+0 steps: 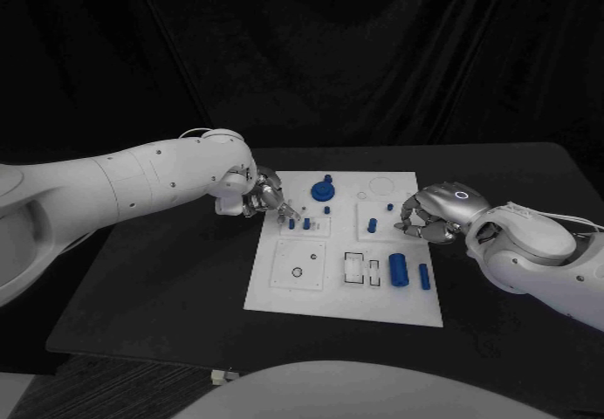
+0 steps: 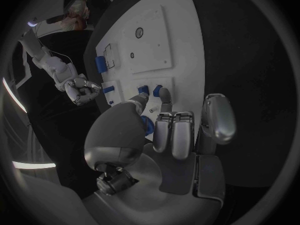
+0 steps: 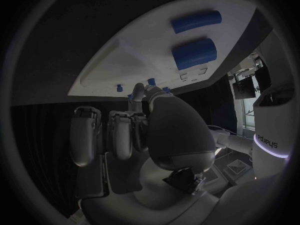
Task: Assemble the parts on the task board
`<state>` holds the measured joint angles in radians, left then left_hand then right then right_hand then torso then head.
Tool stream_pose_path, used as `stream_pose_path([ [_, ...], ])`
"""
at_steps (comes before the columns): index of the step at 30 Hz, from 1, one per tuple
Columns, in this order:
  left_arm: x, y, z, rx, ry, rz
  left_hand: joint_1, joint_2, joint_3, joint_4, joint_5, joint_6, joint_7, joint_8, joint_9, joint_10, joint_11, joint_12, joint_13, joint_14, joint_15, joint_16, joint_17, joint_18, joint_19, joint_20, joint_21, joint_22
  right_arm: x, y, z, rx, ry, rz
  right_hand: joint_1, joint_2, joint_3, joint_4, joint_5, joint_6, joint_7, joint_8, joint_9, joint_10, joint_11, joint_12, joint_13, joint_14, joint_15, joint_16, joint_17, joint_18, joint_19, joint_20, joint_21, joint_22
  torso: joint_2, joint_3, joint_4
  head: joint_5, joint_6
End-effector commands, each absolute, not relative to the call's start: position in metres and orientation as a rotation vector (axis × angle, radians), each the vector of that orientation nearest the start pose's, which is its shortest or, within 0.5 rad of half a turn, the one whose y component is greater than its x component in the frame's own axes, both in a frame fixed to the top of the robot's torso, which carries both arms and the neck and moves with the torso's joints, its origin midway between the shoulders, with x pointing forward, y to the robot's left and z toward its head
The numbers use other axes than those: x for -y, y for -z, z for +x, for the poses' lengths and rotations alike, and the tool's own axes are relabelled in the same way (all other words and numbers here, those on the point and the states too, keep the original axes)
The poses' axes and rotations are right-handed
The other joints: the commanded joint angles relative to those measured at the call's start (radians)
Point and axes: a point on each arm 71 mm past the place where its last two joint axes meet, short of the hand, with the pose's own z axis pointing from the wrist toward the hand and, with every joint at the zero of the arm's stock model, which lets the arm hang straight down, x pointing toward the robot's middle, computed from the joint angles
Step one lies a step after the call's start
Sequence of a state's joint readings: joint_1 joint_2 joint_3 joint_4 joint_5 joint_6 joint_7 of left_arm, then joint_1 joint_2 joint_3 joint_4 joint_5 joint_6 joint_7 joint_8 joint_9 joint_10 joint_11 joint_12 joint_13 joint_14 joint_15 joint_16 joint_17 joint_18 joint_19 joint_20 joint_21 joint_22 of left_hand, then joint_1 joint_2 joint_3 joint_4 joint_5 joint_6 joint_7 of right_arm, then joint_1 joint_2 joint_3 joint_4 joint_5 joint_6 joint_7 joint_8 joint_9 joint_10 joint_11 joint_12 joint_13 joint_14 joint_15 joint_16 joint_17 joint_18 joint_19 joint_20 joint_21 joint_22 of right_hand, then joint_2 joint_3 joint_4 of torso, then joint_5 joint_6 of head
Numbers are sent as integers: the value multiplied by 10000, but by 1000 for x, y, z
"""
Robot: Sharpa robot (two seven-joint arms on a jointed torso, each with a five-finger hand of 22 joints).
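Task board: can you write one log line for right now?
left hand: fingers at small pegs | right hand: holds nothing visible | task board: cylinders lying flat

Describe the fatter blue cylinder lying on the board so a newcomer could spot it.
Start at the white task board mid-table. Along its near right side, two blue cylinders lie side by side. The fatter blue cylinder is the inner one, thicker than the slim cylinder by the board's right edge.
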<state>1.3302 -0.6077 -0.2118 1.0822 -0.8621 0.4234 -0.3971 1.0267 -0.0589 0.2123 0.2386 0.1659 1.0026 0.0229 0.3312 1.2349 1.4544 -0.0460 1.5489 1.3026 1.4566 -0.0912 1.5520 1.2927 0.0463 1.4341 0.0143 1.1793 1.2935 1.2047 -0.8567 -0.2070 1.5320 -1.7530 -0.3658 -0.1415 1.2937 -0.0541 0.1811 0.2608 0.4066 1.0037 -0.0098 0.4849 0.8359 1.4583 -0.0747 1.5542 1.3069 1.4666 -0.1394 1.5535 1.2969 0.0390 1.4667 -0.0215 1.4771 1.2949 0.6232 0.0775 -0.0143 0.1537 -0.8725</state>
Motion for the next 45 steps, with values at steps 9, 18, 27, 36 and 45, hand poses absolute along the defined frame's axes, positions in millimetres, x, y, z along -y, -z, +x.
stream_pose_path([
  [9,-224,208,543,-22808,6831,-2148,-128,140,-1260,496,-628,41,-108,491,464,1164,-101,219,2682,1142,-132,187,2781,214,260,-46,433,1882,206,236,457,-16643,-4501,-4578,219,-38,502,18,240,-116,26,-293,51,1125,33,166,2639,925,15,-64,2154,-90,441,-8,-196,2358,-1,4,-4,11,-2],
  [18,-218,169,539,-18379,10352,-864,3172,362,-600,-679,1980,-1734,434,-760,-552,1014,355,-12,2558,1072,219,64,2639,240,-146,177,110,1802,207,231,449,-16392,-4753,-4444,220,-36,509,18,241,-115,27,-299,52,1125,34,166,2639,919,16,-77,2122,-91,445,-7,-192,2360,8,1,1,-40,-2],
  [27,-205,156,523,-15484,10484,3352,4871,-159,676,-1043,652,-2177,1097,-1836,-2846,-5325,1047,-6442,-277,-1406,986,-2092,441,383,-1671,640,-1254,1403,211,214,431,-15292,-5561,-4117,223,-48,507,12,243,-111,26,-298,54,1125,37,166,2639,927,17,-61,2160,-97,458,-7,-168,2368,-6,10,-12,-49,-2],
  [36,-190,178,521,-14929,9204,5612,4910,-1388,1901,-514,77,-1612,465,-2710,-7373,-6711,867,-13043,-7934,452,518,-892,1272,115,51,661,1647,2005,211,197,418,-14256,-6244,-3953,236,-111,512,6,367,-70,30,-300,62,1125,46,166,2639,938,24,-41,2207,-110,487,-3,-120,2386,3,-10,-7,-111,-2],
  [45,-181,207,522,-15484,7283,7176,4559,-1256,1042,-651,-319,-1366,525,-2668,-8588,-6376,803,-13297,-9340,564,429,-803,1279,76,251,509,1730,2041,209,190,413,-13919,-6482,-3917,236,-142,510,9,413,-67,33,-309,62,1125,48,166,2639,936,27,-45,2196,-109,486,-1,-125,2385,15,-18,-14,-118,-2],
])
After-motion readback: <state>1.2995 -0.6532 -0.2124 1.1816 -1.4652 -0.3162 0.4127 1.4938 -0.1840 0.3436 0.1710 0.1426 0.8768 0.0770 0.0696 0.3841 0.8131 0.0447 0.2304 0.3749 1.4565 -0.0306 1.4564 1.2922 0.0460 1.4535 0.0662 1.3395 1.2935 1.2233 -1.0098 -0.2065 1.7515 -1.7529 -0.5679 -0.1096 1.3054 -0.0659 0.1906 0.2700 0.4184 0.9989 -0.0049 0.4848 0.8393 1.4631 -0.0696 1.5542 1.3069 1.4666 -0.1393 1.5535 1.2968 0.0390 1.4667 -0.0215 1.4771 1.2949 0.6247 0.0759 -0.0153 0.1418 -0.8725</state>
